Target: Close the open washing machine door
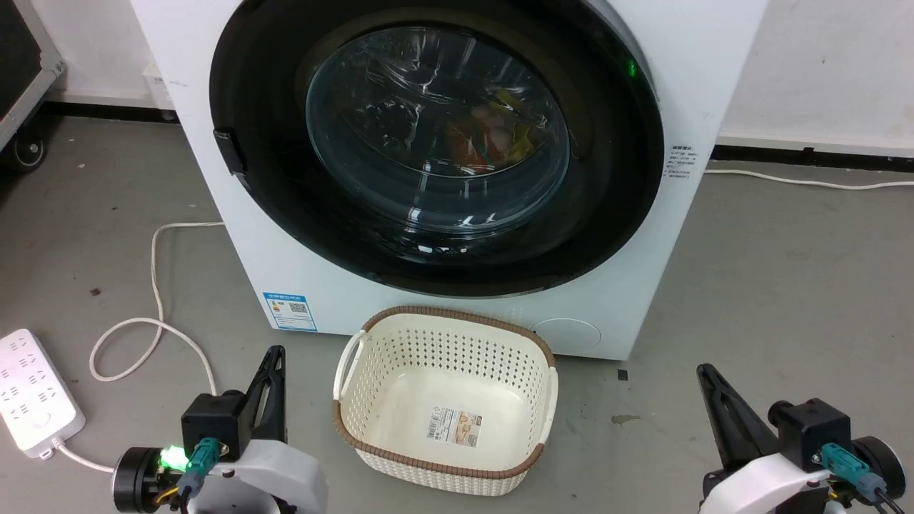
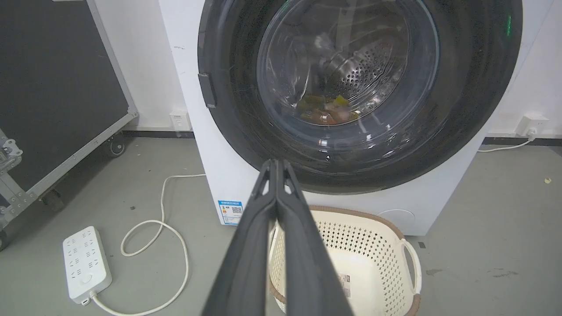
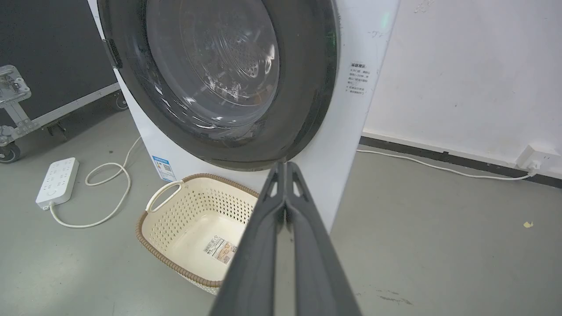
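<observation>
Washing machine (image 1: pixel 714 86) sits dead ahead of you. The washing machine door (image 1: pixel 437 143) looks swung home already: black rim flat on the white front all round, no gap I can spot, handle tab (image 1: pixel 230 151) on the left edge. So imo the closing step is basically done. Can't tell if the latch clicked tho, so next move prob calls for a firm push on the rim near that tab.

Floor room: lots on the right. The basket (image 1: pixel 443 350) sits right below the door, nearly touching the front panel, so go in above it. Power strip (image 1: pixel 32 389) + cable (image 1: pixel 153 285) clutter the left.

Left gripper (image 2: pixel 275 164) and right gripper (image 3: pixel 285 166) hang low, well apart from the door, each w/ fingers pressed together, nothing held.
</observation>
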Motion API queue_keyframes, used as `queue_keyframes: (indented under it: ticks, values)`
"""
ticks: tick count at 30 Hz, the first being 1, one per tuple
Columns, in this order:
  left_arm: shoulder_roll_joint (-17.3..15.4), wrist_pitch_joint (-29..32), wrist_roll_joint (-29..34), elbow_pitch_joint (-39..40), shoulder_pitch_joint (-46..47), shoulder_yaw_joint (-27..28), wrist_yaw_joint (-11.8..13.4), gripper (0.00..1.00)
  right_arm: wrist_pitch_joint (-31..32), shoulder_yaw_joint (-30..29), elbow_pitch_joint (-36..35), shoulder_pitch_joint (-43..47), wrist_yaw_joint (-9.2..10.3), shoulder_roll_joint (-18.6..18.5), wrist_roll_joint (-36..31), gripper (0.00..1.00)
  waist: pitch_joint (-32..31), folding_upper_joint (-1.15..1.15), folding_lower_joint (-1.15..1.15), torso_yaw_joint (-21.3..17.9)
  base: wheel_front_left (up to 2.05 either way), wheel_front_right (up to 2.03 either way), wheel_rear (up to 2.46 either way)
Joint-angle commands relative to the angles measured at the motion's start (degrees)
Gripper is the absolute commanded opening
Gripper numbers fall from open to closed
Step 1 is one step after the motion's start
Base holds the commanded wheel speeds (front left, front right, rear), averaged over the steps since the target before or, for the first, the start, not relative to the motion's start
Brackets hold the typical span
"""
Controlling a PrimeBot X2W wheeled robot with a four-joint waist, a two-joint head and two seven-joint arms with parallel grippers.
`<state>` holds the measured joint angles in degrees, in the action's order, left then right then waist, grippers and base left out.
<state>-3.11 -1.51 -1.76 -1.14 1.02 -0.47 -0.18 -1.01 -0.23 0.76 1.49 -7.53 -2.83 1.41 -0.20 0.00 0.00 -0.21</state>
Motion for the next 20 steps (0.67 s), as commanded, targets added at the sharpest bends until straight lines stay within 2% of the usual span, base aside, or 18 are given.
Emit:
queue_keyframes:
  ticks: [1,20]
  values:
    - [0.07,0.46,0.70,0.46,-0.90,0.30,0.08,0.00,0.47,0.09,-0.51,-1.13,0.04,-0.04,-0.62,0.00,0.03,0.00,0.00,0.03,0.00,0.00,0.00]
    - [0.24,1.51,1.76,1.14,-1.02,0.47,0.18,0.00,1.01,0.23,-0.76,-1.49,0.04,-0.05,-1.41,0.00,0.20,0.00,0.00,0.21,0.00,0.00,0.00]
